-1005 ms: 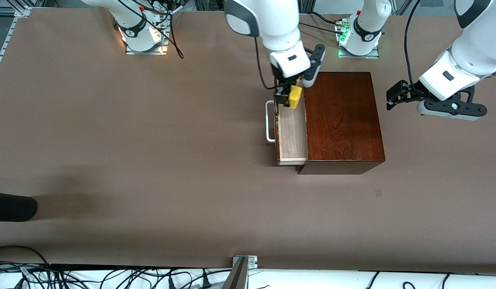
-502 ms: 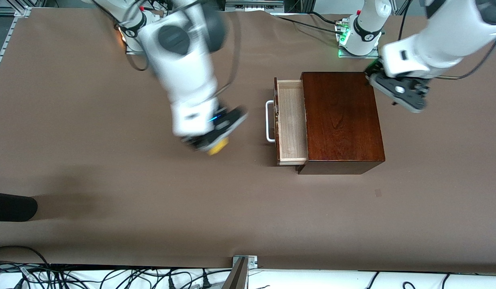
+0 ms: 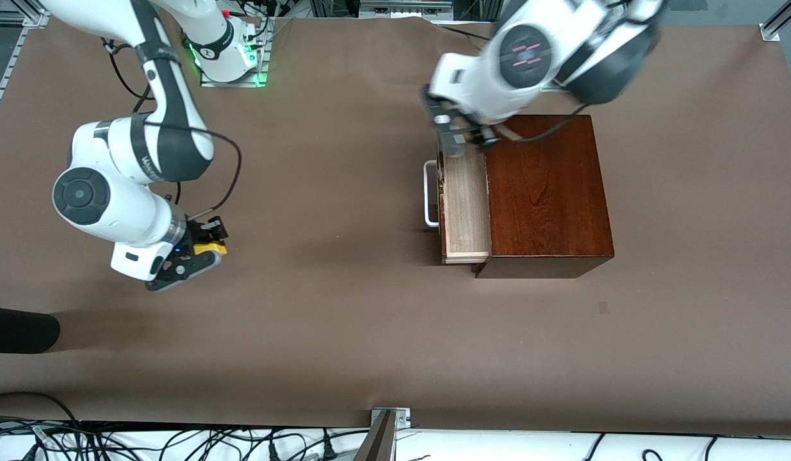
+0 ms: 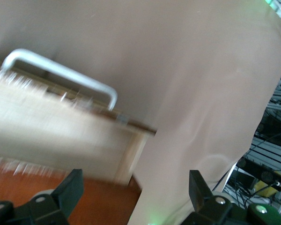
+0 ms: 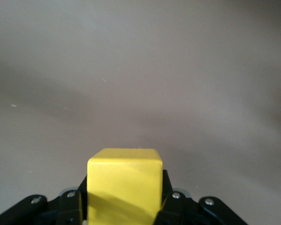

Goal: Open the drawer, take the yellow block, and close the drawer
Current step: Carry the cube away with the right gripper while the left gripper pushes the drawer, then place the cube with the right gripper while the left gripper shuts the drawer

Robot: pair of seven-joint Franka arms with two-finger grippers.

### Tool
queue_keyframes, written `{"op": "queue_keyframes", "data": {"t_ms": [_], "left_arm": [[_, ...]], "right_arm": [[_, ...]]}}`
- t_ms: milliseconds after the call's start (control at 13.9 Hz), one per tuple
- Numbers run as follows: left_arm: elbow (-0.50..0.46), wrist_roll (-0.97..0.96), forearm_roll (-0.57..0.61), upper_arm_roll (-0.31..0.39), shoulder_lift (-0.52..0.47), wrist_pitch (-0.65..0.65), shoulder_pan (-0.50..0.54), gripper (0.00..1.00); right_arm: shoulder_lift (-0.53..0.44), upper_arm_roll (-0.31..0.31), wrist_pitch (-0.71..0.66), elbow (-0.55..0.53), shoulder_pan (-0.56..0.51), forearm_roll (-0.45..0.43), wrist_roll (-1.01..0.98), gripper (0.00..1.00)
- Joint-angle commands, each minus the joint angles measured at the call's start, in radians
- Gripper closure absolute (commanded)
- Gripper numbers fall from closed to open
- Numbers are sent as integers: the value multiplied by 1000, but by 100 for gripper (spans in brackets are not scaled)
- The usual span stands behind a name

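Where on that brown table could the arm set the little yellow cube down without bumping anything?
The right hand holds the yellow block over bare table toward the right arm's end: free there, and along the whole strip nearer the front camera than the wooden box. It is crowded at the open drawer, where the left hand hovers.

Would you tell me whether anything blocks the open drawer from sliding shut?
Nothing visible lies in the drawer: its pale tray looks bare. The open left gripper hangs over its end farthest from the front camera. The yellow block is shut in the right gripper, well clear.
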Motion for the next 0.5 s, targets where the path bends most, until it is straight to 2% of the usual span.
{"op": "queue_keyframes", "data": {"t_ms": [0,144,287,431], "left_arm": [[121,47,102,4,158,75,-94,0],[113,68,231,4,228,215,-159,0],[118,185,288,7,294,339,-199,0],[112,266,328,7,342,410,-199,0]], "right_arm": [[-91,22,64,-180,-35,6,66,100],[-84,22,117,-259,-61,11,112,100],[-82,22,249,-354,-78,19,114,100],[-71,22,294,-396,-82,19,164,100]]}}
